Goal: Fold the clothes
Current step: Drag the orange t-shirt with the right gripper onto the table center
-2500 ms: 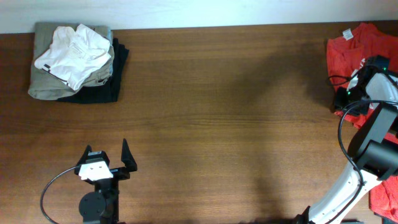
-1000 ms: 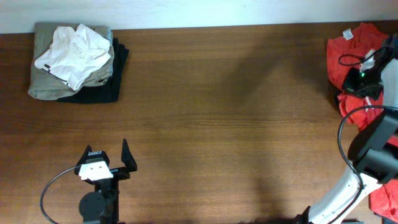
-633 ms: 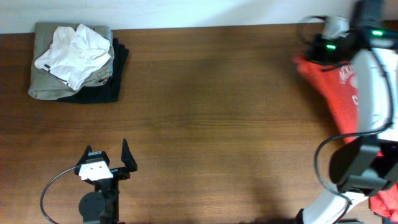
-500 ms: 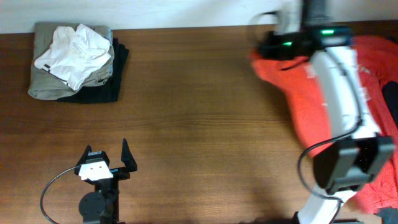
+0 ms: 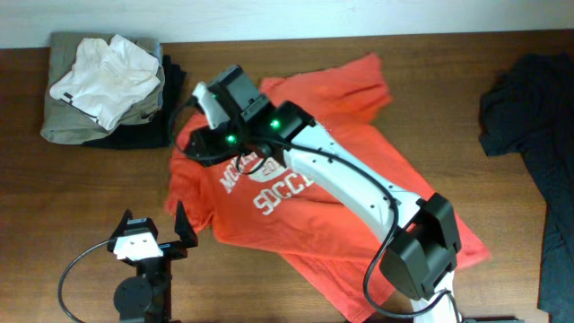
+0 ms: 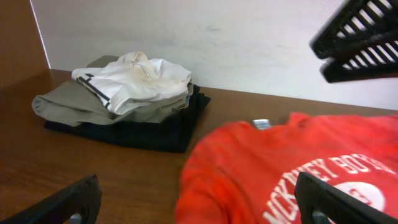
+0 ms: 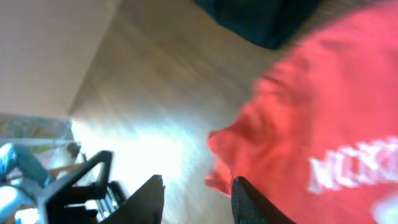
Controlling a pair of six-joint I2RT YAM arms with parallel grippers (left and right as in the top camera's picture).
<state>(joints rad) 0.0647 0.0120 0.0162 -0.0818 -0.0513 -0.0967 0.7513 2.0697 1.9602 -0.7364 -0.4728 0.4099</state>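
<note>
The red-orange T-shirt lies spread out across the middle of the table, with its white chest lettering facing up. It also shows in the left wrist view, where its small white tag is visible. My right gripper hovers over the shirt's left edge. In the right wrist view its jaws are open and the shirt's edge lies by the right finger. My left gripper is open and empty, just in front of the shirt. The dark navy garment lies at the far right.
A folded pile of a white, a grey-green and a black garment sits at the back left corner and also shows in the left wrist view. The right arm stretches diagonally over the shirt.
My right arm swept from the far right to the left, pulling the red-orange shirt across the table and spreading it out. The navy garment is now uncovered. The left arm has not moved.
</note>
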